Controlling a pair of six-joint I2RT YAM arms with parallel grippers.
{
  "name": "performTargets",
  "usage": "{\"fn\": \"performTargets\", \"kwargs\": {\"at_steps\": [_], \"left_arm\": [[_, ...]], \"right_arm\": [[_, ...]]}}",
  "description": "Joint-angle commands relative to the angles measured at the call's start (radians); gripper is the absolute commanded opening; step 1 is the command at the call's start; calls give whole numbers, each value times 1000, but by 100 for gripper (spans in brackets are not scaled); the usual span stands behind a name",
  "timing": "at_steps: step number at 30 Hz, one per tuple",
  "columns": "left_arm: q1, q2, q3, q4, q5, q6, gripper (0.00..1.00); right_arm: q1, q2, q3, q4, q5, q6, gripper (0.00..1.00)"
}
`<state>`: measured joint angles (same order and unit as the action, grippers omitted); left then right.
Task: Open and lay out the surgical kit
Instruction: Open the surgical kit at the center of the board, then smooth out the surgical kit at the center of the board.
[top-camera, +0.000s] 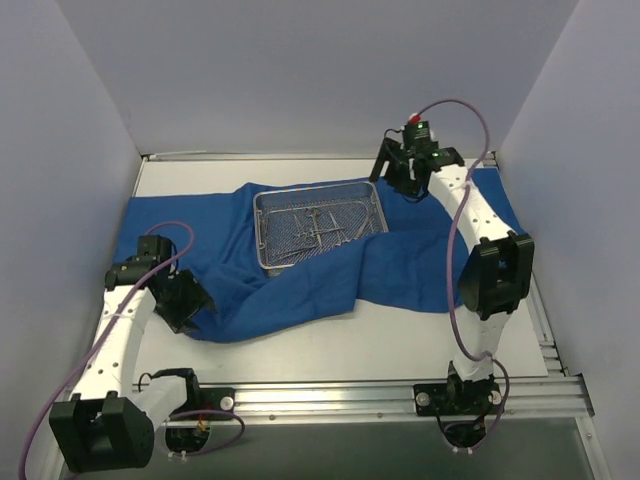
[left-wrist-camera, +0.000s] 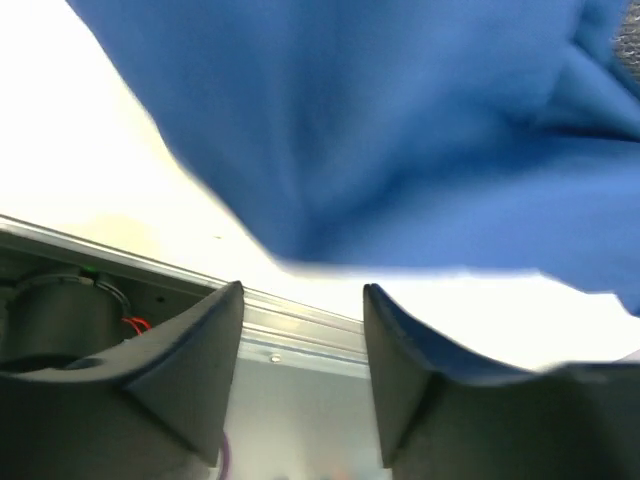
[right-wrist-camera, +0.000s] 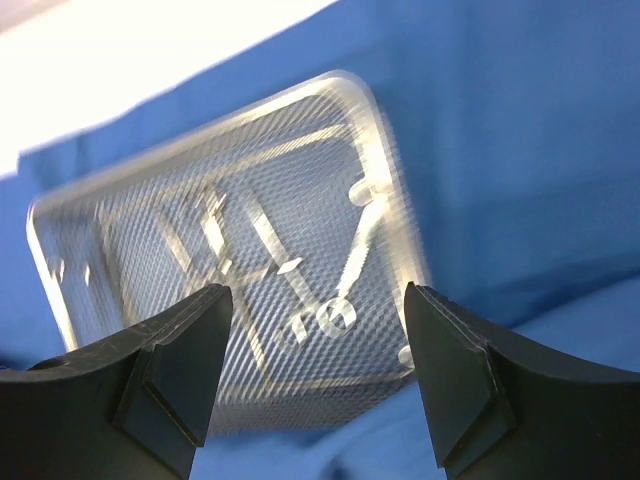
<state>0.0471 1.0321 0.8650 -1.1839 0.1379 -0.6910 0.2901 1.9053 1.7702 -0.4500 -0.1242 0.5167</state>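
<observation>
- Surgical kit: royal-blue cloth wrap (top-camera: 300, 290) lay rumpled under silver wire-mesh tray (top-camera: 314, 190) of silver ring-handled instruments (top-camera: 318, 230).
- Left gripper (left-wrist-camera: 302, 290) released, empty, over cloth edge.
- Right gripper (right-wrist-camera: 317, 292) released, empty, over tray.

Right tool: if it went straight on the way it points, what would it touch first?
Probably the shallow silver wire-mesh tray with its thin silver instruments, though blur hides the depth.

On white table (top-camera: 400, 340): royal-blue cloth wrap (top-camera: 300, 290). Shallow silver wire-mesh tray (top-camera: 261, 232) on wrap, far-centre; thin silver ring-handled instruments (top-camera: 318, 228) inside. Left tool (top-camera: 190, 300) at wrap's near-left edge; right tool (top-camera: 397, 183) beside tray's far-right corner.
</observation>
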Motion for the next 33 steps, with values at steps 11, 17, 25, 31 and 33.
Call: {"fn": "performTargets", "kwargs": {"at_steps": [11,17,25,31,33], "left_arm": [[11,219,399,173,-26,105,46],[22,558,596,196,48,125,2],[59,977,900,146,69,113,2],[66,1160,1048,101,48,71,2],[68,1201,1069,95,54,64,2]], "right_arm": [[-210,107,20,88,25,19,44],[-256,159,12,109,-46,0,0],[-275,248,21,119,-143,-26,0],[-286,314,6,132,-161,-17,0],[-286,325,2,122,-126,-21,0]]}}
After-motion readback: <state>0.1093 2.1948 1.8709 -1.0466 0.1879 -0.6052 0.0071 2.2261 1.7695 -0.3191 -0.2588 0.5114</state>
